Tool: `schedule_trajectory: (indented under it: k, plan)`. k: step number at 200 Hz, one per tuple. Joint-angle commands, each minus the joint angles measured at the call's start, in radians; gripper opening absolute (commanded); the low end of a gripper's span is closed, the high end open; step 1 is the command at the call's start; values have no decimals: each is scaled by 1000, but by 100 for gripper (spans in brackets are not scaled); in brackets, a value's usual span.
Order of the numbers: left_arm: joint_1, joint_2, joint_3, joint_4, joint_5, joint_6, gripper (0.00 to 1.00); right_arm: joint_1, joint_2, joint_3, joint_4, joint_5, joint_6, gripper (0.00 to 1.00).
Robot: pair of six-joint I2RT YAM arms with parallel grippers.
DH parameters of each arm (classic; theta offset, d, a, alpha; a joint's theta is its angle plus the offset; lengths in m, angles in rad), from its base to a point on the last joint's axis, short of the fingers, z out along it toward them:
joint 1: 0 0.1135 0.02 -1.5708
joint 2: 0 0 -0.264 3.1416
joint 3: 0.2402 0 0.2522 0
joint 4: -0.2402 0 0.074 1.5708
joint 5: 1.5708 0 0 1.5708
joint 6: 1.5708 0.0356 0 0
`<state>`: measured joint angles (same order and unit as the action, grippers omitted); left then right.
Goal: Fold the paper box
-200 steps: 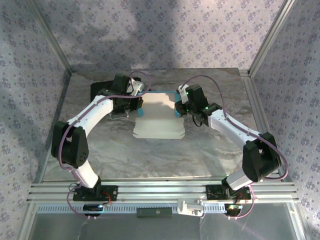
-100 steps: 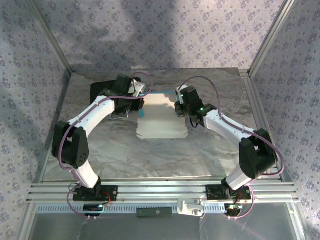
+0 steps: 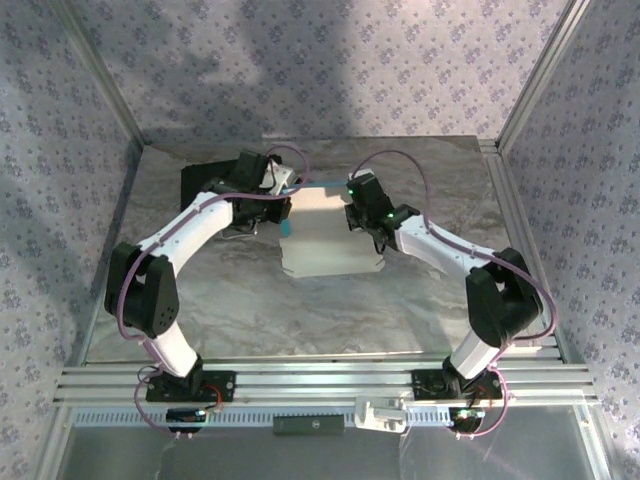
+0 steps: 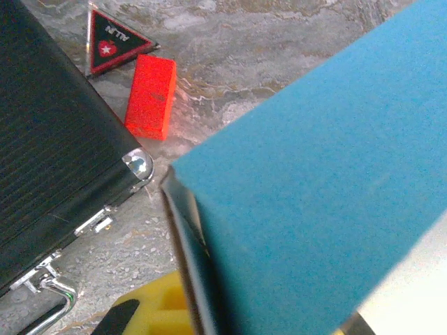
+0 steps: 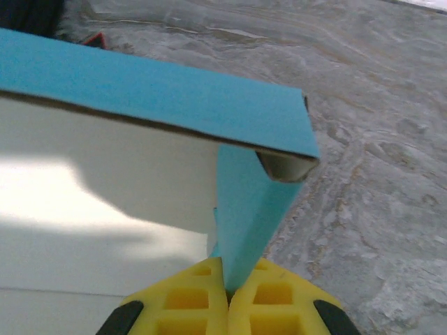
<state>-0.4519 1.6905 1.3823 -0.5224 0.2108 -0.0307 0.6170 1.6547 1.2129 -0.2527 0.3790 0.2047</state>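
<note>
Marbled table, left gripper and right gripper both clamped on paper box; triangular sticker, lettering unreadable

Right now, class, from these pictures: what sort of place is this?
Probably a robot test cell, not a home. Patterned walls on an aluminium frame enclose a marble-look table; two white-and-black robot arms are bolted to a slotted aluminium rail, both at a light-blue paper box.

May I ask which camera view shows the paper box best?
The top view: the paper box shows almost whole, white inside up. The left wrist gives one blue panel, the right wrist a folded blue corner.
</note>
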Motion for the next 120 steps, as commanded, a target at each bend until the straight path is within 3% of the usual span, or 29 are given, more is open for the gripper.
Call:
schedule_trajectory:
  k: [1, 26, 68, 120]
  plan:
    - [-62, 5, 54, 39, 67, -28, 0, 66, 70, 109, -120, 167, 80, 0]
    - [-78, 9, 51, 48, 18, -83, 0, 94, 142, 202, -302, 325, 232, 0]
    - [-89, -1, 39, 58, -11, -140, 0, 127, 218, 310, -522, 465, 416, 0]
    - [-90, -23, 21, 69, 20, -161, 0, 128, 105, 185, -265, 290, 271, 0]
